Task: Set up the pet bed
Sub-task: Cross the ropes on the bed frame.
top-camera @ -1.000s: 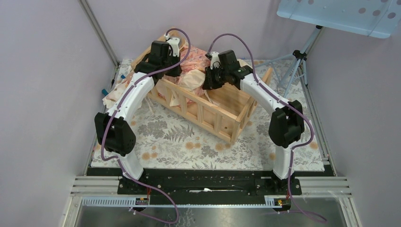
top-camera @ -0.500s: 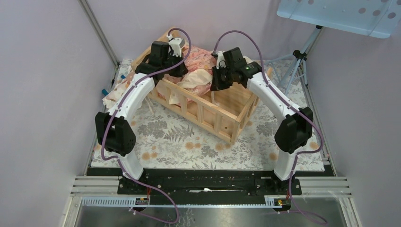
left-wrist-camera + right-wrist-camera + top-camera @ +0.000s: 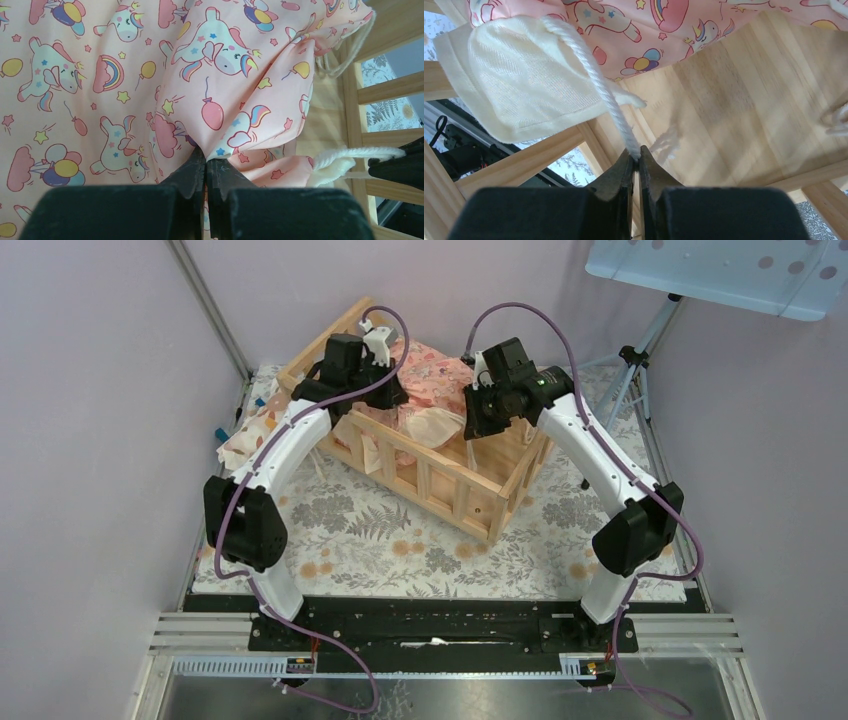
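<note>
While both grippers reach inside it, the pet bed (image 3: 455,495) sits upper centre on the desk (image 3: 380,540).
Left gripper (image 3: 206,162) jaws pinch the pink cushion (image 3: 100,75); right gripper (image 3: 638,157) jaws clamp a white cord (image 3: 596,80).

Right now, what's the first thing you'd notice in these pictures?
A pink unicorn cushion lies bunched inside the wooden pet bed on the far side of the table. The left arm's jaws are shut on its fabric, and the right arm's jaws pinch a cream cord above the bed's bare planks.
</note>
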Motion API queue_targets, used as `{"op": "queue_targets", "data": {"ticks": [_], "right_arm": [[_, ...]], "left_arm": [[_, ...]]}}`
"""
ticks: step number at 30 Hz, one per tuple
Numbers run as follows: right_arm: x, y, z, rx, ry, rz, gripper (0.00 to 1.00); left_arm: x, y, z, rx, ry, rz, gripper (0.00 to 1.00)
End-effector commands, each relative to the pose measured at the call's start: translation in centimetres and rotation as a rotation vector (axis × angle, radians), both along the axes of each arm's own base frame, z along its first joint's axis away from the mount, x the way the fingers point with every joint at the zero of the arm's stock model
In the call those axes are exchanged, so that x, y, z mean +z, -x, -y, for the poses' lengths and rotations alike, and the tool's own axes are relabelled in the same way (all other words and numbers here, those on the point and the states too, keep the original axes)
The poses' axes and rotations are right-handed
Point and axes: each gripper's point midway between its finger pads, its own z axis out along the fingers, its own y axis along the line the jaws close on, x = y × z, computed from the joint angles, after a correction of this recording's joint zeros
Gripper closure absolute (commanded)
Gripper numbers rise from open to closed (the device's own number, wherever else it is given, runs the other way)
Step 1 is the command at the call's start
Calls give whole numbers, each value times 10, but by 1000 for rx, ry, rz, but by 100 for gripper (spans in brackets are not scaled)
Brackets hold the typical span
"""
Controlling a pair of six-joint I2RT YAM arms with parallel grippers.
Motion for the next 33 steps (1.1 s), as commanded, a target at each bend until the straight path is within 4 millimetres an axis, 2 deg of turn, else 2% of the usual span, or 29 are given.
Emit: {"op": "queue_targets", "data": {"ticks": [1,5,7,9,15,18,23,26,28,33], "right_arm": [[25,5,-2,22,-52,42,95],[36,3,0,6,-55,52,97],[41,7,-1,15,-79,49,98],[48,11,-3,18,-106,45,99],[76,29,-8,54,-218,54,100],[79,36,-6,61,-238,49,100],[75,44,-4,71,-280,27,100],[78,44,-5,78,-331,32,100],[82,44,-7,78,-373,43,99],[91,29,-9,-2,-472,67,98]], "left_arm": [[40,-3,6,-24,70,98,100],[43,1,9,-53,76,102,100],[46,6,9,-69,81,113,95],[53,10,11,-86,96,126,89],[78,27,19,-142,169,165,58],[91,35,18,-144,196,192,50],[113,52,20,-169,263,229,46],[124,73,26,-235,325,237,47],[124,87,33,-297,365,230,48],[126,127,58,-447,406,238,60]]}}
